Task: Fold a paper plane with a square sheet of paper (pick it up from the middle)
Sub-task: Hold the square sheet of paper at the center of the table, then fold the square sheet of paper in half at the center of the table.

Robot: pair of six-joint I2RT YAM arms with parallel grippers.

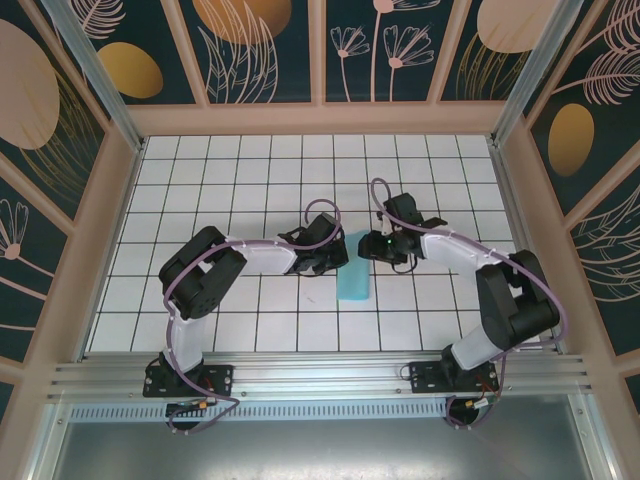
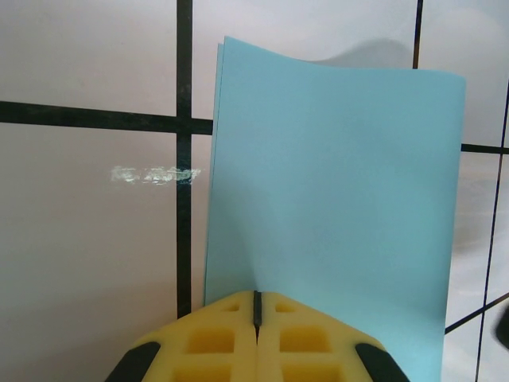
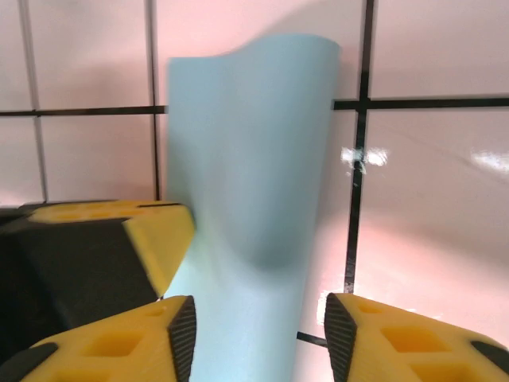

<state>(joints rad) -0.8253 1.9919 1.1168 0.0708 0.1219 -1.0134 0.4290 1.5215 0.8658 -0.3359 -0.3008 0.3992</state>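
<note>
Light-blue folded paper sheet (image 1: 354, 275) lies between your two arms.
Left gripper (image 2: 256, 301), jaws pressed together, meets its 10 o'clock edge; right gripper (image 3: 258, 338) straddles it, jaws spread.

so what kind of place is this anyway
Probably a robot lab test cell: a white grid-tiled table, an aluminium mounting rail at its near edge, and floral-printed panel walls boxing it in.

The square sheet of paper (image 1: 353, 274), light blue, folded into a narrow rectangle, lies slightly bowed on the table (image 1: 250, 170).
</note>
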